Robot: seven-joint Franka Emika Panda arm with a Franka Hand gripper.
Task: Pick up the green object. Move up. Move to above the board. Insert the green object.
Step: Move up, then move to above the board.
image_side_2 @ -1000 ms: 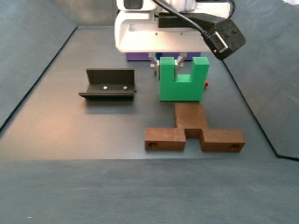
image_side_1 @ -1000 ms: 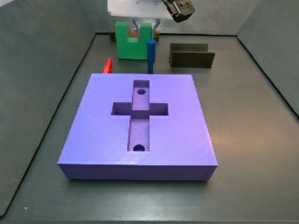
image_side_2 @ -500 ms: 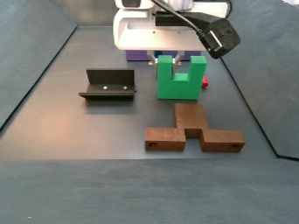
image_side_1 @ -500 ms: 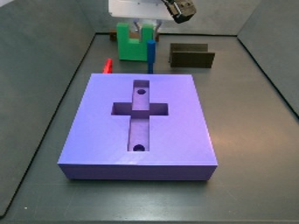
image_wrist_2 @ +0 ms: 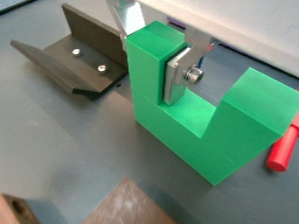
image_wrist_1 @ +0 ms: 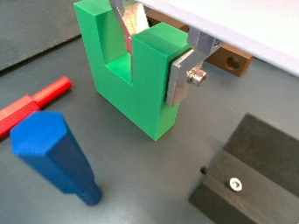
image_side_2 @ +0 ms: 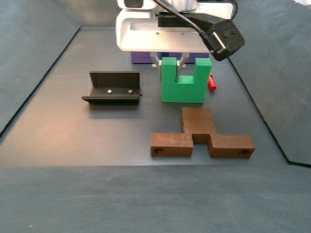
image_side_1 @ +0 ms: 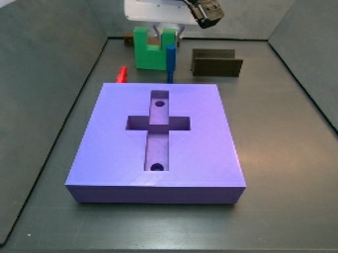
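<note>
Fixture point(image_side_2: 113, 88) stands left on the surface point(image_side_2: 85, 136); the claw point(image_wrist_2: 163, 54) grips one prong of the green object point(image_side_2: 185, 80), which appears to sit on or just above the surface beyond the board point(image_side_1: 158, 138). Grasp judged made; lifting, moving over the board and inserting remain.

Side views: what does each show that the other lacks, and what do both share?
Only one side view shows the board's top with its cross recess and the blue stick. The other shows the fixture and brown piece more fully. Both show the gripper with one prong of the green object between its fingers, at the board's far end, and the red piece.
</note>
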